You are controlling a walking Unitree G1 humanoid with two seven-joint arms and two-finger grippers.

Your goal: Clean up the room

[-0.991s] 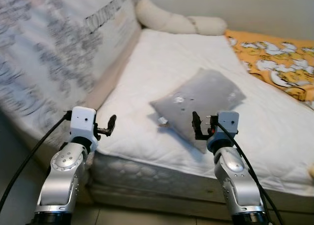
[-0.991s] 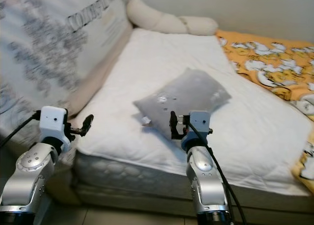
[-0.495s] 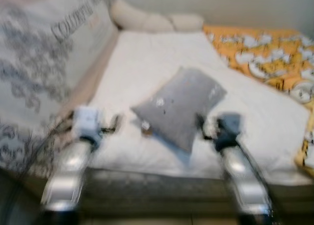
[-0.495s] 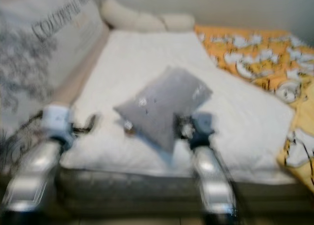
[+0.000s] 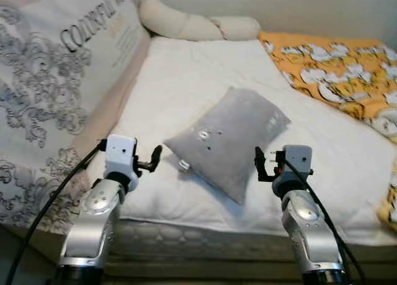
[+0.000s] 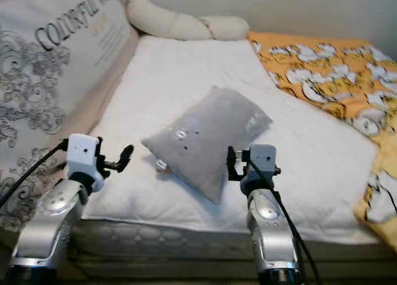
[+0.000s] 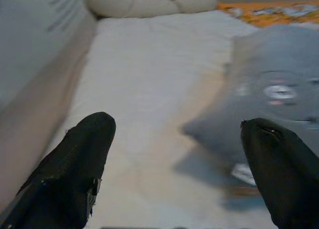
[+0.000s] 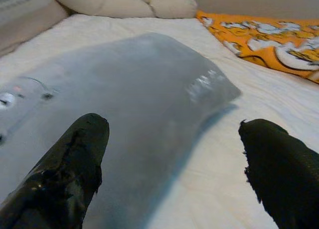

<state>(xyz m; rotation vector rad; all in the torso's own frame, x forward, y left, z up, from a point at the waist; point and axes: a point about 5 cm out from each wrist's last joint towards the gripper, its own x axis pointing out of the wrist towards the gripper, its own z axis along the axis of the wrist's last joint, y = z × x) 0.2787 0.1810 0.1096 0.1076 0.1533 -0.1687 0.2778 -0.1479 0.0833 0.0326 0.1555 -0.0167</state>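
My left pincer [image 5: 156, 158] hovers over the near left part of the bed, its two blunt black fingers [image 7: 75, 169] spread wide, holding nothing. My right pincer [image 5: 259, 162] hangs just past the near right edge of the grey pillow [image 5: 228, 141], its fingers [image 8: 65, 174] likewise spread and empty; the pillow's smooth, soft flank rises between them in the right wrist view. Both pincers sit on white boxy wrists above jointed silver arms with black cables trailing back.

The pillow is a plump rectangle of plain grey fabric, lying slantwise near the front middle of the bed, one corner pointing toward me. It has a few small pale marks on its top; I cannot make out what they are. A small white tag [image 5: 184, 165] sticks out at its near left edge.

The mattress [image 5: 186, 80] wears a white quilted cover, faintly dimpled. Its padded side panel shows below the front edge. Along the left leans a large pale board [image 5: 56, 80] printed with grey scrollwork and lettering, cut off by the frame. At the head lies a long cream bolster [image 5: 186, 25], knotted or twisted in the middle. An orange blanket [image 5: 335, 67] with white cartoon figures covers the far right, running out of view.
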